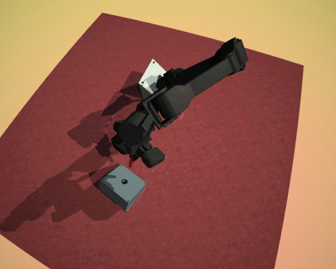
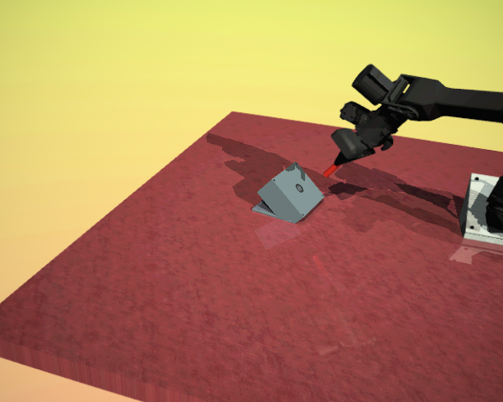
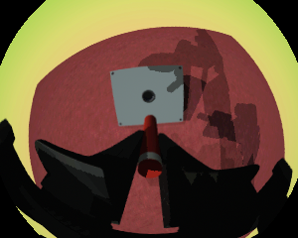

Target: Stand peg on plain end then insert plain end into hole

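The red peg is off the table, tilted, its plain end pointing down toward the sloped panel. Its banded end is nearest the wrist camera, with the band looking grey there. My gripper is shut on the peg. The grey sloped panel stands just beyond the peg's plain end. Its hole shows dark and empty. In the wrist view the peg's far end appears just below the hole, over the panel's lower edge; a gap shows in the exterior view.
The arm's pale base plate stands behind the gripper, away from the panel. The red table carries the arm's shadows, and a shadow falls on one upper corner of the panel's face.
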### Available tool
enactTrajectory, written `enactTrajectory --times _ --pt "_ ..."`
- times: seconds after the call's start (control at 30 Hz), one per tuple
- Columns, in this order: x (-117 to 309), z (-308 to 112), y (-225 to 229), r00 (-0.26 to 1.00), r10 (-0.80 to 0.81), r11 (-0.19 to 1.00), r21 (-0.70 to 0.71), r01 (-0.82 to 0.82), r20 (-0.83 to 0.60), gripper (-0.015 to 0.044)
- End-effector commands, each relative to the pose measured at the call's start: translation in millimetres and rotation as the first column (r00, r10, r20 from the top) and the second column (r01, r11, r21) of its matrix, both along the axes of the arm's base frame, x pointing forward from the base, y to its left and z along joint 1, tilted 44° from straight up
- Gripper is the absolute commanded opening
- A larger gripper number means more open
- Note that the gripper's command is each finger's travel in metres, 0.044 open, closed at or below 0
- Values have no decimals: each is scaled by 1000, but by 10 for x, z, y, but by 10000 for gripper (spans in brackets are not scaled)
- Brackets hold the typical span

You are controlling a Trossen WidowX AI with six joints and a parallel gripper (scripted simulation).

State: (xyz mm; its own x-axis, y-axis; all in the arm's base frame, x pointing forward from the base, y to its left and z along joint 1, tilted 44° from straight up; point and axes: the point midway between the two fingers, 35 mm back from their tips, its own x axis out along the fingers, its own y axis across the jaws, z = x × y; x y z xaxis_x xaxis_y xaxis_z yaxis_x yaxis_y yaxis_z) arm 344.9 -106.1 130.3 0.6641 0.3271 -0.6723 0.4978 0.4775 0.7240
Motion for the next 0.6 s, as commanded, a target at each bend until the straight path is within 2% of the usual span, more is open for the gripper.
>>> enactTrajectory --times 0.0,0.57 --pt "55 -43 9 1000 -8 1000 -1 8 -1 0" --pt "295 -184 44 999 -37 999 1 37 29 0"
